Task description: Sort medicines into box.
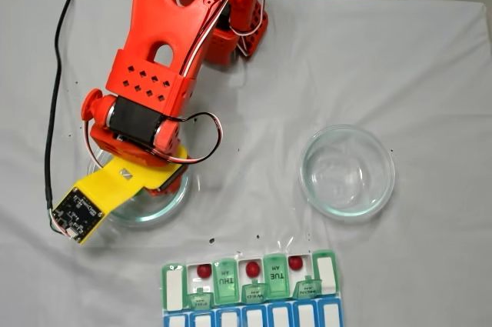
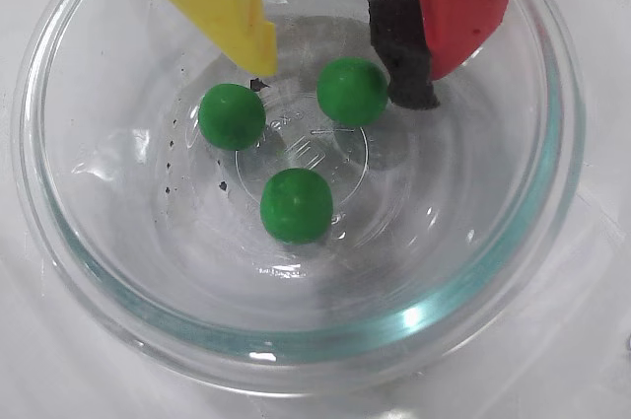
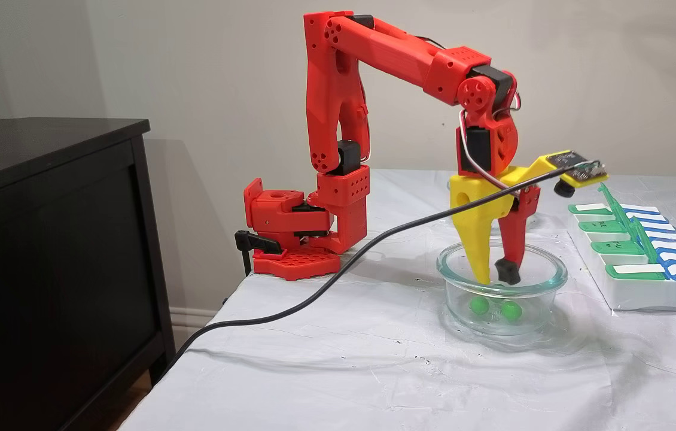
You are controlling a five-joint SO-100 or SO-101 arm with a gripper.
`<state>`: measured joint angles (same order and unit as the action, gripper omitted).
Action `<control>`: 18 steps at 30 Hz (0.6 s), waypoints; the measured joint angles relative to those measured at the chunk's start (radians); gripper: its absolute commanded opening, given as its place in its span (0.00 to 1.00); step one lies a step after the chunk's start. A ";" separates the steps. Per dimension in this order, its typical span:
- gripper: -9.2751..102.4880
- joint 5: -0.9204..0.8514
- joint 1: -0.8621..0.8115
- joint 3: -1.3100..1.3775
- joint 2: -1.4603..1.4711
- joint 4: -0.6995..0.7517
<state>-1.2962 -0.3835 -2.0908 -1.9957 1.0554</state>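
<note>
In a fixed view from above, the red printed arm leans over a round clear glass dish (image 1: 146,196) at the left of the white-covered worktop (image 1: 430,73). A second, empty glass dish (image 1: 347,171) sits to the right. The rectangular pill organiser with translucent green lids (image 1: 250,285) lies at the near edge, and three small glossy red balls (image 1: 252,268) already rest in its open compartments.

In the wrist view, the pincer (image 2: 345,69) is released, its yellow finger (image 2: 222,5) and red, foam-padded finger (image 2: 463,5) partly open above three bright green balls (image 2: 296,204) on the dish floor. The upper right ball (image 2: 353,91) lies nearest between the tips. It seems best to centre on that one, descend until the tips reach its sides, and close slowly, since a round ball on glass will likely roll.

In the side fixed view, the tips (image 3: 496,276) hang inside the rim, above the balls.
</note>
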 measured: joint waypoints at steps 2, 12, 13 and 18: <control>0.26 0.000 0.000 -0.002 0.003 -0.003; 0.26 0.000 0.006 -0.015 0.017 -0.038; 0.26 0.000 0.006 -0.023 0.017 -0.046; 0.27 0.009 0.006 -0.031 0.025 -0.063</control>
<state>-1.2870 -0.3774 -2.1215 -1.9712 0.9925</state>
